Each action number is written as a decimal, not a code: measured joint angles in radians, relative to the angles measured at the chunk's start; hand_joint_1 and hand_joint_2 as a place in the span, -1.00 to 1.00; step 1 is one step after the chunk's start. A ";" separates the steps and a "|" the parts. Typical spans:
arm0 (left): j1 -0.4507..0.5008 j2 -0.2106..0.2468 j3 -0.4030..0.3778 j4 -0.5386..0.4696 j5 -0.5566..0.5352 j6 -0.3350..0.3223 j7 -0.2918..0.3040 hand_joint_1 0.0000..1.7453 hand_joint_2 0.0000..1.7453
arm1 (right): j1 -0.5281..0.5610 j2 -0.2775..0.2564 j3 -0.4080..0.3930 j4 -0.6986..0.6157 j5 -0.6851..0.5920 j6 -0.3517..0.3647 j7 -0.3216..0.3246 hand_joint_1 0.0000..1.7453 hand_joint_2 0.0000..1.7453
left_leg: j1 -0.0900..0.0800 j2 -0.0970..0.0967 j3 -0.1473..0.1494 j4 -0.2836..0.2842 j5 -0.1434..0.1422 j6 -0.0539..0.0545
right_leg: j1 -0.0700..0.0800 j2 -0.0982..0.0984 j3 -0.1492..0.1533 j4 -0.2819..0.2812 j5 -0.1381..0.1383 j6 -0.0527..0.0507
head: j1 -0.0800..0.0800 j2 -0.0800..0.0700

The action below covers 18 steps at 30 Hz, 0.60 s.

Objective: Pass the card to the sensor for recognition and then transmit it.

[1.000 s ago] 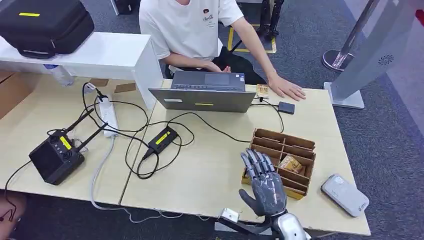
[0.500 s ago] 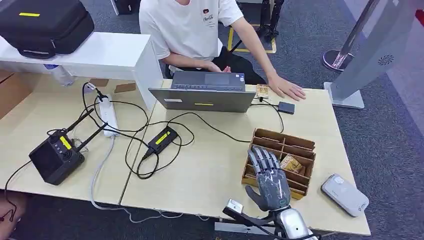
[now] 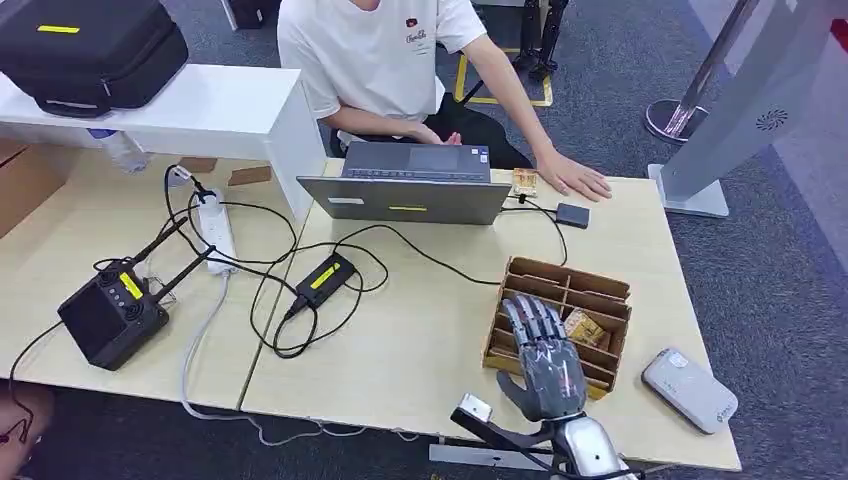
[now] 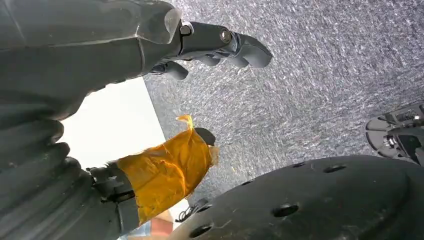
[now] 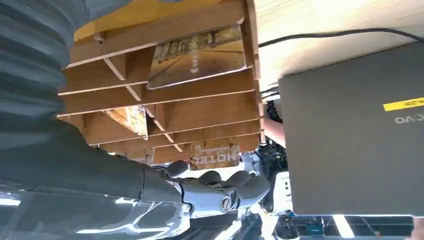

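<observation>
One laptop (image 3: 410, 187), one card rack (image 3: 560, 322) (wooden), one person (image 3: 390, 60)

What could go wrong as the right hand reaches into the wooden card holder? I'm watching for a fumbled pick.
The right hand hovers open over the wooden card holder, whose slots look narrow, so its fingers may snag a divider and shift or tip the holder. Several cards sit in neighbouring slots; the hand might pinch the wrong one instead of the card, or two. The holder stands close to the white sensor, so a shove could bump it.
</observation>
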 joint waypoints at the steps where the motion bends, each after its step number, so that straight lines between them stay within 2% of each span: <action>1: 0.000 0.000 0.000 0.000 0.000 0.000 0.000 -1.00 1.00 | 0.002 0.000 -0.001 0.000 0.000 0.000 0.000 1.00 1.00 | 0.000 0.000 0.000 0.000 0.000 0.000 | 0.000 0.000 0.000 0.000 0.000 0.000 | 0.000 0.000; 18: 0.000 0.000 0.000 0.000 0.003 0.003 0.001 -1.00 1.00 | 0.030 0.000 -0.024 -0.021 -0.058 -0.001 -0.019 1.00 1.00 | 0.000 0.000 0.000 0.000 0.000 0.000 | 0.000 0.000 0.000 0.000 0.000 0.000 | 0.000 0.000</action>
